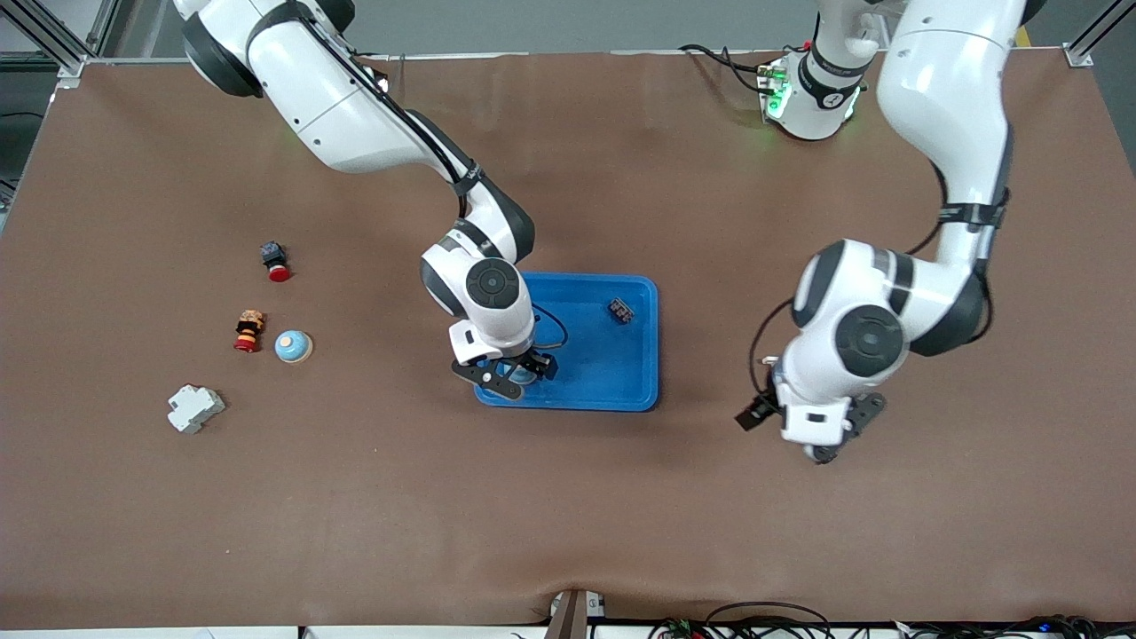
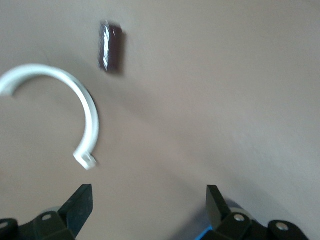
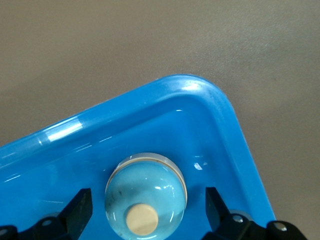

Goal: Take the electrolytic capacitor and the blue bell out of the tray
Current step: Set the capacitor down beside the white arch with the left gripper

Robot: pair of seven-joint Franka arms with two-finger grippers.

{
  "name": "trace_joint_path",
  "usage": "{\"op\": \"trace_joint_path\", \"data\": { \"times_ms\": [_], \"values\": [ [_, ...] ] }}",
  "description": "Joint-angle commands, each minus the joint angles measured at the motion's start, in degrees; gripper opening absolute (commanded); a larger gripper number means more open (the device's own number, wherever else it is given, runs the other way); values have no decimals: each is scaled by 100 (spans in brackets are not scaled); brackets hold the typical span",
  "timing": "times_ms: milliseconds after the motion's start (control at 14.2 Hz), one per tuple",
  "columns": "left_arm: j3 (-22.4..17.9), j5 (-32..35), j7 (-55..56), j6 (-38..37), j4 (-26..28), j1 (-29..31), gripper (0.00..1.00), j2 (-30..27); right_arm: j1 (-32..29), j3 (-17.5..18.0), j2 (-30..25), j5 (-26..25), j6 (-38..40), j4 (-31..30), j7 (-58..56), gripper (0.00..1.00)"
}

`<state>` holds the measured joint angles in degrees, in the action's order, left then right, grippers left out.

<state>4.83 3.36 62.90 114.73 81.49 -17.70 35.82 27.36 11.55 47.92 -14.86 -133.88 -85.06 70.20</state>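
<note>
Right gripper [image 1: 513,371] was mine, down in the corner of the tray [image 1: 621,373] that lies nearest the front camera at the right arm's end of the table. My fingers [image 3: 80,207] were spread wide and holding nothing, with the blue bell [image 3: 146,194] sitting between them, not yet touched.

The bell was a domed piece on a pale rim, with a cream button on top. It stood upright on the tray floor, button up, so it had no real long axis and was round all the way about. I judged it light, stiff and glossy, so slippery on the dome. The best hold looked low, across the rim, where the sides are straighter. Higher up, the pads would likely slide off the curve. The tray wall was just beside it, so one finger had little room.

A small dark part [image 1: 620,311] lay in the tray corner farther from the front camera, toward the left arm's end. It was probably a connector, but too small to give its axis.

My left gripper [image 1: 825,435] was moving fast over the table [image 1: 568,532] well apart from the tray, jaws wide and empty. A second blue bell [image 1: 293,346] sat out on the table.
</note>
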Motion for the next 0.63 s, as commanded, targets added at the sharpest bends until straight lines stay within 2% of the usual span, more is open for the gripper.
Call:
{"op": "trace_joint_path", "data": {
  "times_ms": [0,141,211,423,564],
  "values": [
    [-35,85,791,-65,104,-390,100,-66,41,5,104,-202,20,174,161,59],
    [-35,77,1258,-56,104,-706,100,48,59,5,104,-193,20,174,196,8],
    [-35,85,1530,-47,104,-812,100,100,85,14,95,-184,29,183,283,0],
    [-35,94,2085,5,112,-1103,100,276,85,58,-36,-88,117,297,346,0],
    [-35,77,2279,23,121,-1243,100,390,-72,232,-238,104,405,324,267,0]
  ]
}}
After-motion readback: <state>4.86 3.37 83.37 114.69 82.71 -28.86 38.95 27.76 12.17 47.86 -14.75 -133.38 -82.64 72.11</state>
